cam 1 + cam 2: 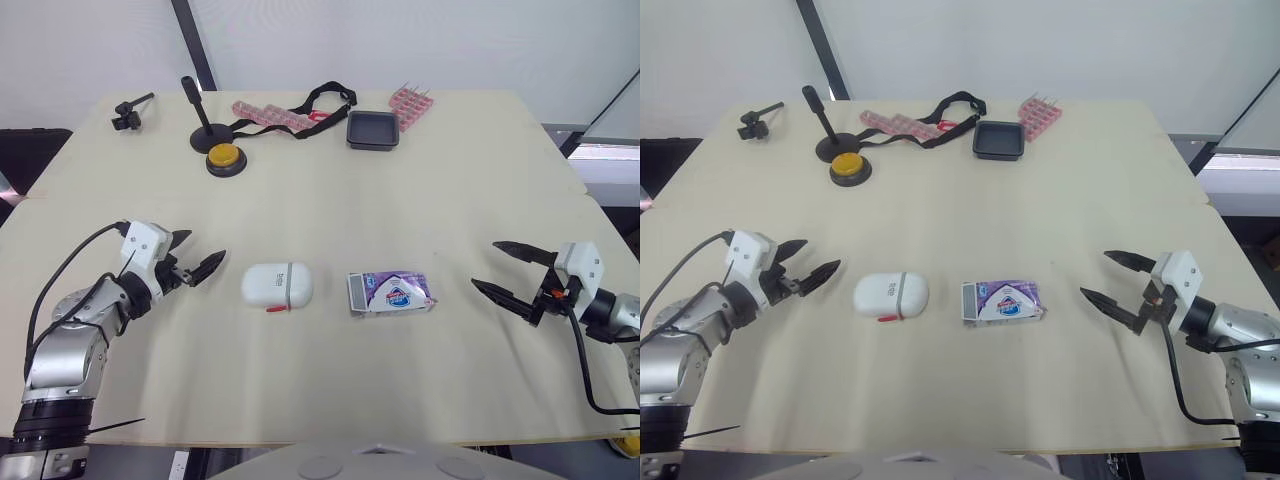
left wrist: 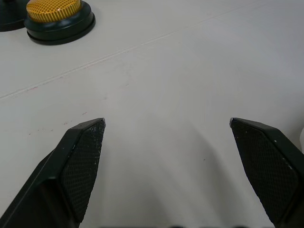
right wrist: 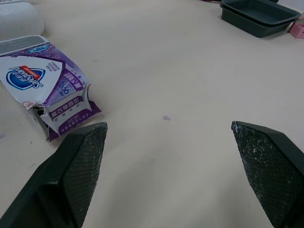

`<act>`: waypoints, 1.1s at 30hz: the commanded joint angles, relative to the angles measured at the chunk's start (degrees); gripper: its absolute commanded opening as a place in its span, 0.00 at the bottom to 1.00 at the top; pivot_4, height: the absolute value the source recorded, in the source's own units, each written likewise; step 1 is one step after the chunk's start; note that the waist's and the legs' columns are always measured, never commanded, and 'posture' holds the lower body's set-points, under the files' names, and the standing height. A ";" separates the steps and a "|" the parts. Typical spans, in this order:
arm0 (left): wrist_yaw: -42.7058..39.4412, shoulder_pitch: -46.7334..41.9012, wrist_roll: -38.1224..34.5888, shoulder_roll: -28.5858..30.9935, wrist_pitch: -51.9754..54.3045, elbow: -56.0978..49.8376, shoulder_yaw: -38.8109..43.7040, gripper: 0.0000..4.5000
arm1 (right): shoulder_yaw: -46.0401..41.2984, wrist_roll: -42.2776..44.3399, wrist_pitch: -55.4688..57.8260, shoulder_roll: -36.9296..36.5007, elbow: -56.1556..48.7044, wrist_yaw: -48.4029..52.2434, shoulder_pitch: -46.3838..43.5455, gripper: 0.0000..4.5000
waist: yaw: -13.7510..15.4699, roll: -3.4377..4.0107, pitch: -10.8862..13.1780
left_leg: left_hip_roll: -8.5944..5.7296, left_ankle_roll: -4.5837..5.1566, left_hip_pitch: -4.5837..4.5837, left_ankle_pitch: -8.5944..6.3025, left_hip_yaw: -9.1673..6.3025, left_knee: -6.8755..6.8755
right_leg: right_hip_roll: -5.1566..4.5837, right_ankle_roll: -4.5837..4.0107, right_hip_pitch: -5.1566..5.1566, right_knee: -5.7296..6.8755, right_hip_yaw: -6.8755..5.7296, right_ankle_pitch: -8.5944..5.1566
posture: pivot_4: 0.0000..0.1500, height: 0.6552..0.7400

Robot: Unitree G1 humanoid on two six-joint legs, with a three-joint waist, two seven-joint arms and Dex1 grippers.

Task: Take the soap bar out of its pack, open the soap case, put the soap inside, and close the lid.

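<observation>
Soap pack (image 1: 391, 293) beside closed soap case (image 1: 277, 286); both tools spread.

Head stereo pair sits high over the near edge of the table (image 1: 330, 200), pitched forward and down. I get most of the top in both eyes, with the right eye just offset sideways. Left wrist cam is low and close to the surface, looking out past the left gripper (image 2: 166, 121) toward the yellow button (image 2: 53, 12). That button is its overlap with the head views. Right wrist cam, equally low, looks past the right gripper (image 3: 168, 124) at the soap pack (image 3: 45, 78) and black tray (image 3: 256, 23), both also in the head pair.
</observation>
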 commanded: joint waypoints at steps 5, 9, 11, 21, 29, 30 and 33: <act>-4.80 -1.61 -2.91 1.69 0.82 0.30 1.13 1.00 | -1.68 0.29 -1.46 -1.39 2.05 0.95 -1.29 1.00 | 0.04 0.00 0.00 | 0.00 0.02 0.00 0.00 0.00 0.05 | -0.01 0.00 0.00 0.02 0.00 0.00 | 1.00 0.87; -6.34 -2.15 -2.39 1.92 0.16 1.49 1.15 1.00 | -1.72 0.29 -1.70 -1.33 2.11 1.07 -0.88 1.00 | -0.01 0.00 0.00 | 0.00 0.04 -0.01 -0.01 0.00 0.06 | -0.01 -0.01 -0.02 0.03 0.01 0.00 | 1.00 0.87; -6.88 -2.68 -2.31 1.90 0.01 2.29 1.03 1.00 | -1.74 0.25 -1.89 -1.36 2.23 1.12 -0.69 1.00 | 0.00 0.00 0.00 | 0.00 0.05 -0.01 -0.01 0.00 0.06 | -0.01 0.00 -0.02 0.05 0.01 0.00 | 1.00 0.87; -11.23 -8.18 -3.53 2.01 -1.81 5.52 0.17 1.00 | -0.16 -0.09 -1.63 -7.27 4.12 7.36 -4.70 1.00 | 0.01 0.00 0.00 | -0.01 0.14 -0.04 -0.04 0.01 0.25 | -0.04 -0.02 -0.03 0.16 0.01 0.00 | 1.00 0.87; -24.00 -8.91 -10.03 6.09 1.46 -1.22 -1.76 1.00 | 8.67 0.62 8.30 -15.05 -3.40 15.27 -14.21 1.00 | 0.02 0.00 0.00 | 0.02 0.20 -0.04 -0.04 0.06 0.29 | 0.00 -0.03 -0.17 0.37 -0.01 0.00 | 1.00 0.87; -25.10 -8.14 -10.70 6.46 1.77 -2.53 -1.98 1.00 | 9.93 0.38 9.89 -15.29 -4.74 15.27 -15.00 1.00 | 0.12 0.00 0.00 | 0.02 0.20 -0.05 -0.04 0.06 0.29 | 0.00 -0.03 -0.20 0.38 -0.02 0.00 | 1.00 0.87; -26.70 -4.67 -12.21 6.49 1.28 -6.20 -1.32 1.00 | 13.79 -0.90 12.98 -15.88 -8.49 15.80 -15.89 1.00 | 0.49 0.00 0.00 | 0.02 0.22 -0.05 -0.05 0.07 0.30 | -0.01 -0.04 -0.24 0.42 -0.02 0.00 | 1.00 0.87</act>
